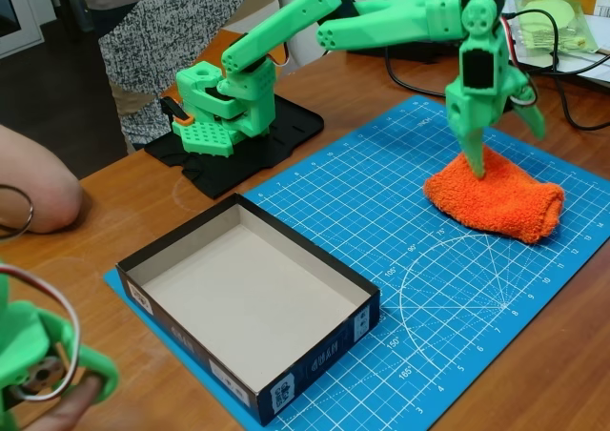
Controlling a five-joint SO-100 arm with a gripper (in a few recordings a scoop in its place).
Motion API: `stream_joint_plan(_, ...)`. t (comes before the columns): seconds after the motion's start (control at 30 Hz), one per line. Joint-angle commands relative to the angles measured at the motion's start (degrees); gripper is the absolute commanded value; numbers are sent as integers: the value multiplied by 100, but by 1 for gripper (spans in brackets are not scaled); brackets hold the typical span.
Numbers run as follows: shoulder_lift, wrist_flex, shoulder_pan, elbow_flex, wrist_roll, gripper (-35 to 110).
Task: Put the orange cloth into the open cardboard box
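Fixed view, early stage of the transfer. My bright green printed tool (503,143) hangs point-down over the bright orange fluffy terry cloth (496,200), a soft flattened bundle lying on the right part of the blue gridded cutting mat (381,202) that covers the wooden desk (543,374). One long finger (474,150) touches the cloth's upper left edge; the other is splayed out to the right above the bundle, so I read the tool as spread apart and holding nothing.

The cloth rests fully on the mat, not lifted. The shallow rectangular cardboard box (250,293), with black outer sides, small white labels and a plain beige-grey floor, sits at the mat's lower left corner, well apart from the cloth. Its interior holds nothing.

My judgement of progress: the approach is made and the tool is placed for a grasp, but no grasp is secured. Remaining steps are closing on the cloth, lifting it clear of the mat, carrying it leftward and toward the camera across the mat, and releasing it inside the box walls. The soft pile may let a finger slip off if the bite is shallow, so I would want the finger seated deeper before closing.

The arm's green base (224,116) stands on a black plate (286,131) behind the mat.
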Motion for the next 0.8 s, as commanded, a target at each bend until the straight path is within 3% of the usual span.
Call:
stream_joint_plan(0.0, 527, 88, 114, 536, -343, 45)
stream_joint_plan(0.33, 1283, 97, 756, 1169, -1143, 45)
stream_joint_plan(0.77, -519, 79, 290, -554, -1195, 45)
